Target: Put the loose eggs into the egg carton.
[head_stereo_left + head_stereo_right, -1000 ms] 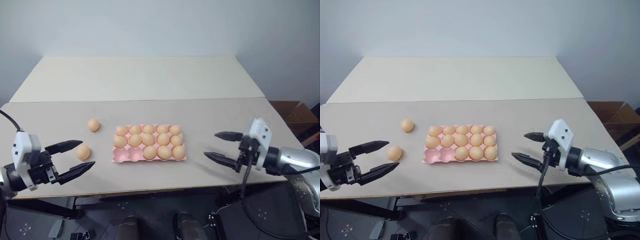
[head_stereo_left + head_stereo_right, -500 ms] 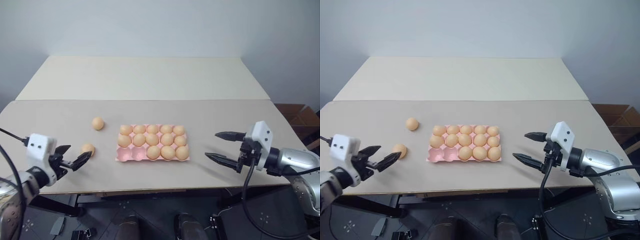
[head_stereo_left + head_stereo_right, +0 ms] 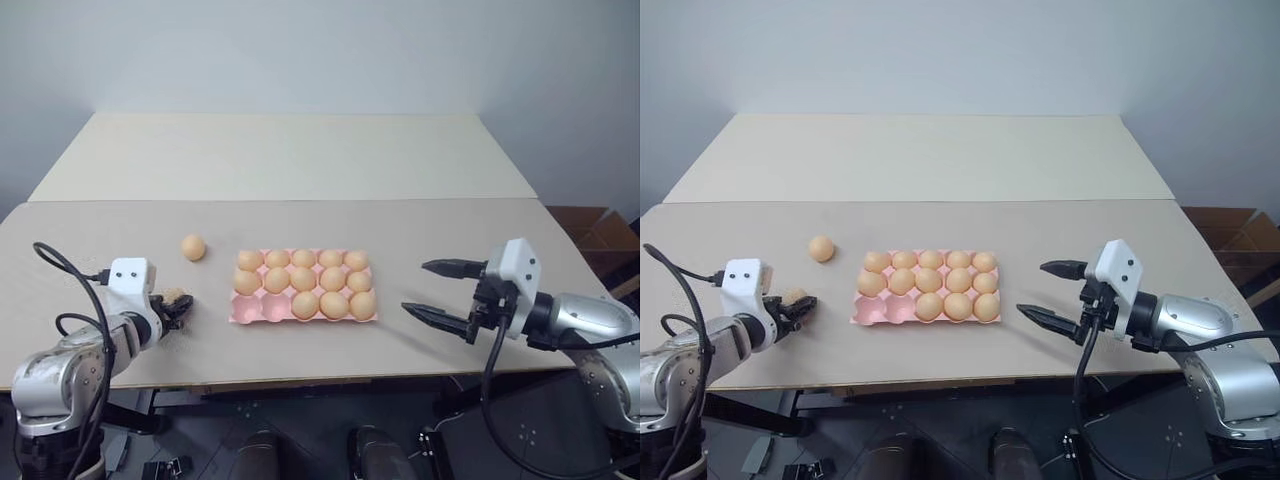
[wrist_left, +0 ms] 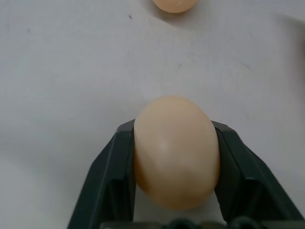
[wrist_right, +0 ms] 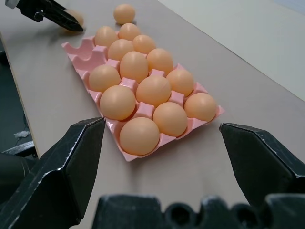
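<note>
A smooth beige bench point(image 3: 400, 230) carries a flat pink moulded carton point(image 3: 303, 286) near its front edge. The carton has three rows of five round cups. Thirteen hold smooth tan-orange oval eggs; the two cups at the near left corner point(image 3: 256, 308) are bare.

Two eggs lie loose to the left of the carton. One egg point(image 3: 193, 247) rests alone on the bench, far-left of the carton and apart from it. The other egg point(image 4: 175, 150) sits nearer the front edge, pinched between the black jaws of the left gripper point(image 3: 172, 306), one finger point(image 4: 112, 183) pressing each side of its rounded shell. From the head camera this egg is mostly hidden behind the gripper.

The right gripper point(image 3: 441, 290) hovers to the right of the carton, well apart from it, its two pointed black jaws spread wide and holding nothing. Its wrist camera looks across the filled cups towards the left gripper.
</note>
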Robot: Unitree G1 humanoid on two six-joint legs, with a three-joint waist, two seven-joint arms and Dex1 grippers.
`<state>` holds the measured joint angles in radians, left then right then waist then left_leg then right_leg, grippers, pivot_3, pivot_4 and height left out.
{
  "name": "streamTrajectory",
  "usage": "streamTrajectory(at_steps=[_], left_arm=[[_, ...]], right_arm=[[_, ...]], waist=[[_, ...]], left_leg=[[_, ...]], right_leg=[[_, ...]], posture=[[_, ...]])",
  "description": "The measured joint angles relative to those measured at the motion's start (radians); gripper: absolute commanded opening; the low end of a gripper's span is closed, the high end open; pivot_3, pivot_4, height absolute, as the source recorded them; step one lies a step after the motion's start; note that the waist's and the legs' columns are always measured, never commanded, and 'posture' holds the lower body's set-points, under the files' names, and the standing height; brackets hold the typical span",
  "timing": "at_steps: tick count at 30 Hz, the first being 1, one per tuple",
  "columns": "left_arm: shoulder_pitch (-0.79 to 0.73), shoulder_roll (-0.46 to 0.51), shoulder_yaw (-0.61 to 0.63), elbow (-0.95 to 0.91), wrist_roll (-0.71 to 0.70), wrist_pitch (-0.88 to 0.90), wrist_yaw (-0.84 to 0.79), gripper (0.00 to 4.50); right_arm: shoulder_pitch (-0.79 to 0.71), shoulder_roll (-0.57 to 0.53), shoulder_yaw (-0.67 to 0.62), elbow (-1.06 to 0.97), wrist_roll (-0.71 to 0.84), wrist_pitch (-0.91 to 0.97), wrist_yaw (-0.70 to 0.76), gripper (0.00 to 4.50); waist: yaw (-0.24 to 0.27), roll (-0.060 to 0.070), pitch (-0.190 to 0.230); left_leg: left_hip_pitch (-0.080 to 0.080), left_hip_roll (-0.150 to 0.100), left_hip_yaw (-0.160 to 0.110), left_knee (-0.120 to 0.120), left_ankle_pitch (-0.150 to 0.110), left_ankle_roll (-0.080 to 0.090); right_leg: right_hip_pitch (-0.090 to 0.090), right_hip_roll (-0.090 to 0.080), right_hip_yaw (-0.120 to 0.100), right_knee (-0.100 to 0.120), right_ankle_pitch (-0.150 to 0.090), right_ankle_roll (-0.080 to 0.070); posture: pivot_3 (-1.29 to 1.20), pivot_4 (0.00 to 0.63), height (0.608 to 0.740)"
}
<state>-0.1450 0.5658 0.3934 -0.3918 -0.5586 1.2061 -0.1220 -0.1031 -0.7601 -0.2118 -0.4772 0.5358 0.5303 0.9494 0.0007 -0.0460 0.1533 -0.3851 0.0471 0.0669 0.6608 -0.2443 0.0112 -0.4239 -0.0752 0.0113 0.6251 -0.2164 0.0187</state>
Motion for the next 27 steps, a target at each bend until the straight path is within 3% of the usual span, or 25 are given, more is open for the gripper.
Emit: streamTrajectory(at_steps=[4, 10, 14, 19, 22, 27], left_arm=[[0.047, 0.089, -0.039, -0.016, 0.030, -0.083, -0.097, 1.65], [0.106, 0.215, -0.075, -0.116, -0.026, -0.381, -0.505, 1.65], [0.036, 0.221, -0.227, -0.106, -0.027, -0.466, -0.653, 1.65], [-0.102, 0.181, -0.392, -0.014, 0.045, -0.497, -0.679, 1.65], [-0.142, 0.159, -0.450, 0.023, 0.059, -0.502, -0.693, 2.51], [-0.150, 0.183, -0.442, 0.028, 0.042, -0.497, -0.736, 4.22]], right_arm=[[0.003, 0.000, -0.005, -0.007, 0.009, 0.000, -0.007, 4.50], [0.005, -0.013, -0.011, -0.013, 0.058, 0.000, 0.016, 4.50], [0.010, -0.019, -0.010, -0.026, 0.076, 0.000, 0.043, 4.50], [0.014, -0.020, -0.012, -0.036, 0.077, 0.000, 0.038, 4.50], [0.028, -0.020, -0.014, -0.052, 0.078, 0.000, 0.027, 4.50], [0.047, -0.020, -0.031, -0.075, 0.088, 0.000, 0.000, 4.50]], waist=[[-0.004, 0.000, 0.000], [0.008, 0.001, 0.000], [0.015, 0.001, 0.000], [0.010, 0.001, 0.000], [0.004, 0.001, 0.000], [0.003, 0.001, 0.000]], left_leg=[[0.001, 0.001, 0.000, 0.000, 0.000, 0.000], [0.000, 0.000, 0.002, 0.000, 0.000, 0.000], [-0.001, 0.000, 0.002, 0.000, 0.000, 0.000], [-0.001, 0.000, 0.001, 0.001, 0.000, 0.000], [-0.002, 0.000, 0.001, 0.000, 0.000, 0.001], [-0.002, 0.000, 0.000, 0.000, 0.000, 0.001]], right_leg=[[-0.001, 0.000, 0.001, 0.000, 0.000, -0.001], [-0.001, -0.001, 0.000, 0.000, -0.004, -0.008], [0.000, -0.001, 0.000, -0.001, -0.004, -0.007], [0.000, 0.000, 0.001, -0.001, 0.000, 0.001], [-0.001, 0.001, 0.000, -0.001, 0.000, 0.001], [-0.001, 0.001, 0.000, -0.001, -0.001, 0.001]], posture=[[0.00, 0.150, 0.740], [0.00, 0.150, 0.740], [0.00, 0.150, 0.740], [0.00, 0.150, 0.740], [0.00, 0.150, 0.740], [0.00, 0.150, 0.740]])
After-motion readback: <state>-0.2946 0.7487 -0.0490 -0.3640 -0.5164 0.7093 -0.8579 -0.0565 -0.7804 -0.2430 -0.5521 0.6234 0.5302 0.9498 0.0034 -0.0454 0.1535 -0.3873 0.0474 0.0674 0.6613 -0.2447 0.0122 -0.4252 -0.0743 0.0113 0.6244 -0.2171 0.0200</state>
